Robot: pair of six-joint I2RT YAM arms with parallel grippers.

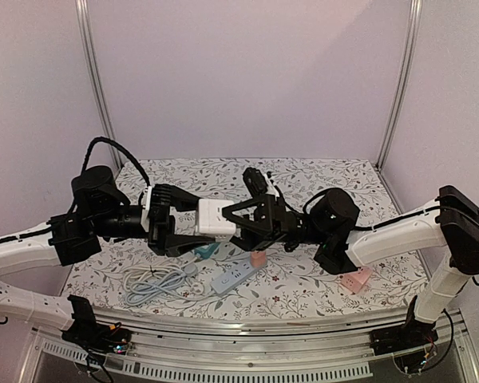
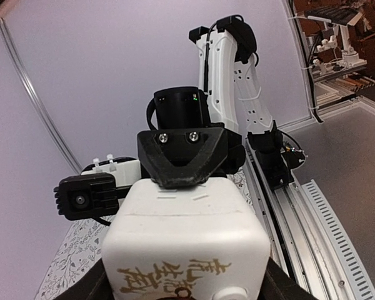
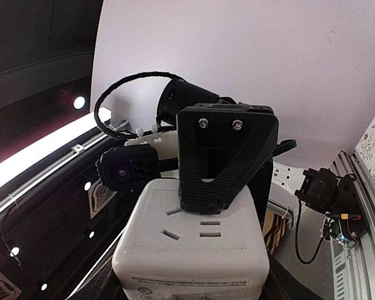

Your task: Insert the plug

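The white cube adapter (image 1: 215, 218) is held level above the floral surface (image 1: 303, 279) and is too nearly cubic to show a long axis. Its slotted face shows in the right wrist view. The left gripper (image 1: 184, 219) jaws clamp its left end and the right gripper (image 1: 241, 219) jaws its right end. Its prongs are hidden. The power strip (image 1: 234, 277) lies below.

Soft, even light, faint shadows on the table (image 1: 303, 281); wrist views fisheye-bent, one glaring strip lamp (image 3: 44, 152).
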